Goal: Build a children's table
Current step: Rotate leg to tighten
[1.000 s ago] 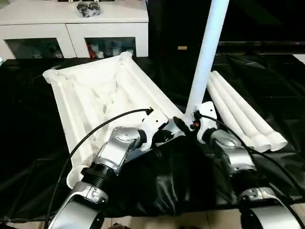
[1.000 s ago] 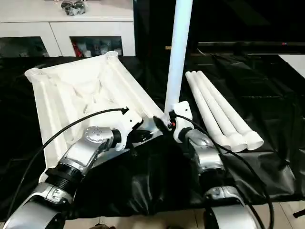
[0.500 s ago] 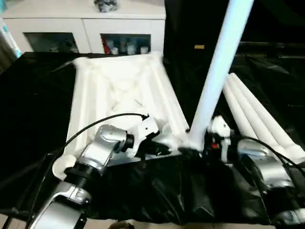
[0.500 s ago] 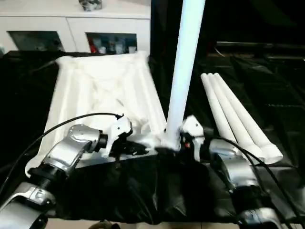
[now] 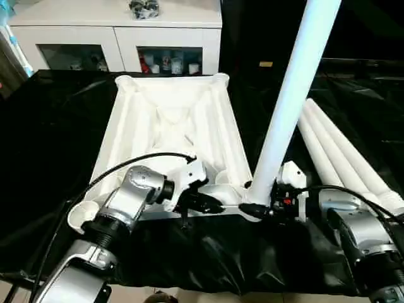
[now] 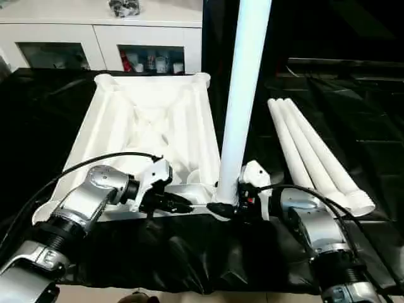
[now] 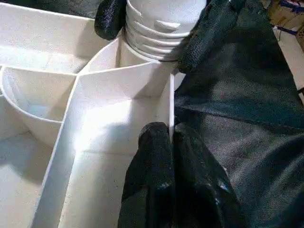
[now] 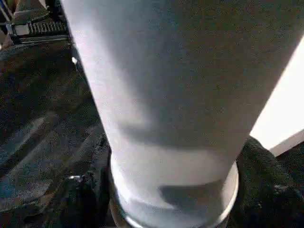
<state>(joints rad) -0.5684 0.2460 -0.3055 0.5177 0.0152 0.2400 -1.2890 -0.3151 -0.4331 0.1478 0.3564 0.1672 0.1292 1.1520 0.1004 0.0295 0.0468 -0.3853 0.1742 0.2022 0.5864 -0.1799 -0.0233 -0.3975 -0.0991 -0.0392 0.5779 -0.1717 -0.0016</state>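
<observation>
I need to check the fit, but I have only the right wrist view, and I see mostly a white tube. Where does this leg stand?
Observer: The upright leg stands at the near right corner of the table top, with its threads showing above the socket.
Operator: And the left gripper?
Observer: The left gripper pinches the top's thin rim beside that corner.
Operator: Other legs?
Observer: Three spare legs lie side by side on the right.

You had no readable text, label, brand, number or sign on anything in these views.
</observation>
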